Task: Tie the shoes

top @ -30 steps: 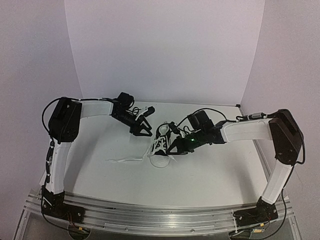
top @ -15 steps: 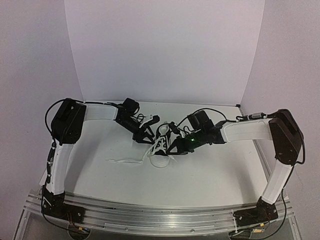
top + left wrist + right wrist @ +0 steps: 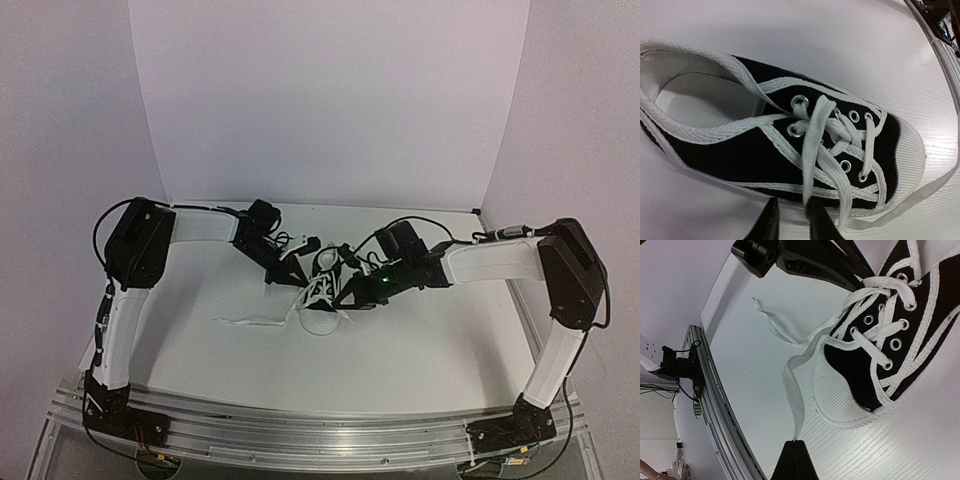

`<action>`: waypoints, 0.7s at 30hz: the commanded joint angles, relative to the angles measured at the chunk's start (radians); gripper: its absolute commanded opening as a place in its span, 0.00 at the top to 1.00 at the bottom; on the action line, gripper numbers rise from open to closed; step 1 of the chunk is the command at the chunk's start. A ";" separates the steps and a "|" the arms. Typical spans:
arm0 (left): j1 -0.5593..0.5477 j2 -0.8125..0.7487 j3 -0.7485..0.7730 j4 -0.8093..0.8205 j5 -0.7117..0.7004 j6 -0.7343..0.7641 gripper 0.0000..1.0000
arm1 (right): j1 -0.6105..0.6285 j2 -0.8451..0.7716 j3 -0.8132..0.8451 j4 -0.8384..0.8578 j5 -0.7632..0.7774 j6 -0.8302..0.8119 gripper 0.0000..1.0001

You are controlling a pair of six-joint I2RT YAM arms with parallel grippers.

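Observation:
The shoe, a small black canvas sneaker (image 3: pixel 322 290) with a white toe cap, lies mid-table, toe toward the arms. My left gripper (image 3: pixel 292 272) sits low at its left flank, and from above its fingers taper to a point. In the left wrist view a white lace (image 3: pixel 812 145) runs straight from the top eyelet of the shoe (image 3: pixel 740 155) down to the left gripper (image 3: pixel 790 215) and ends at the right finger's inner tip, with a thin strip of table between the fingers. My right gripper (image 3: pixel 796 445) is shut on another lace's end (image 3: pixel 792 385), just off the toe of the shoe (image 3: pixel 900 365). From above, the right gripper (image 3: pixel 345 300) is at the shoe's right.
A loose stretch of lace (image 3: pixel 245 320) trails left across the white table (image 3: pixel 430 340). The metal rail (image 3: pixel 320 435) with the arm bases runs along the near edge. White walls close the back and sides. The left arm (image 3: pixel 790 255) shows above the shoe in the right wrist view.
My left gripper has moved down to the shoe's side and its fingers have drawn together from wide apart. The right arm and the shoe have stayed put.

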 commanded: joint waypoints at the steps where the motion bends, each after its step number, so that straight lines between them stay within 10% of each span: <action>1: -0.002 0.000 0.077 -0.056 -0.056 -0.001 1.00 | -0.007 -0.045 0.009 0.009 0.023 0.015 1.00; 21: -0.014 -0.082 0.232 -0.212 0.078 -0.216 1.00 | 0.021 0.194 0.343 -0.060 0.264 0.185 1.00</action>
